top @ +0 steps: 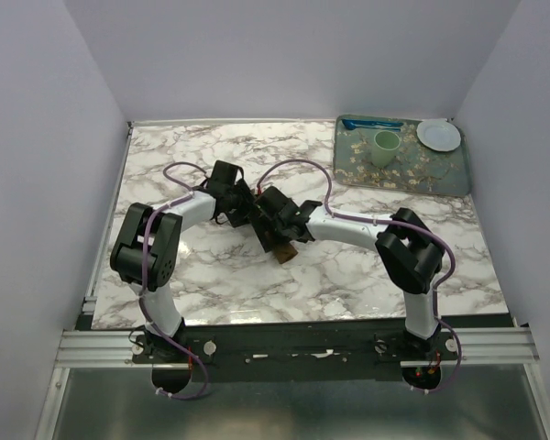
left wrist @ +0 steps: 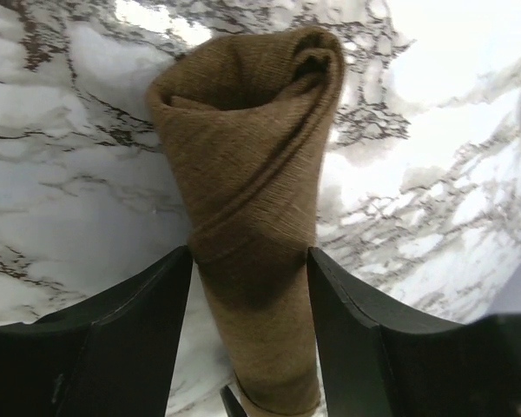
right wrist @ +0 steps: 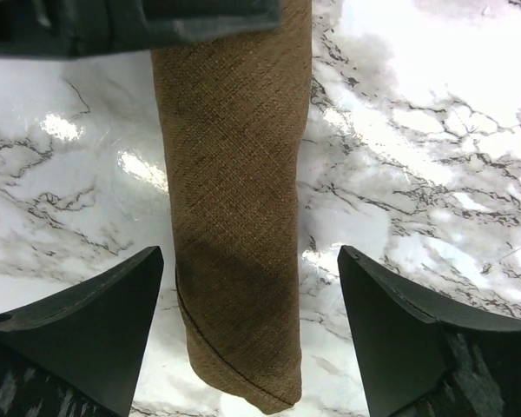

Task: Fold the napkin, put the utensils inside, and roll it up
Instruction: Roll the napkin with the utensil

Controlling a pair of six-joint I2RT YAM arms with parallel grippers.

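The brown napkin (left wrist: 247, 148) lies rolled into a tight tube on the marble table; its end peeks out under the arms in the top view (top: 286, 250). My left gripper (left wrist: 250, 261) straddles the roll with both fingers pressed against its sides. It sits mid-table in the top view (top: 254, 214). My right gripper (right wrist: 250, 254) is wide open over the other end of the roll (right wrist: 234, 200), with its fingers clear of the cloth. The spoon is hidden. A thin dark sliver shows at the roll's near end in the left wrist view; I cannot tell what it is.
A patterned green tray (top: 449, 179) at the back right holds a pale green cup (top: 386, 145), a white plate (top: 438, 135) and a bright blue plastic utensil (top: 376, 123). White walls close in the table on three sides.
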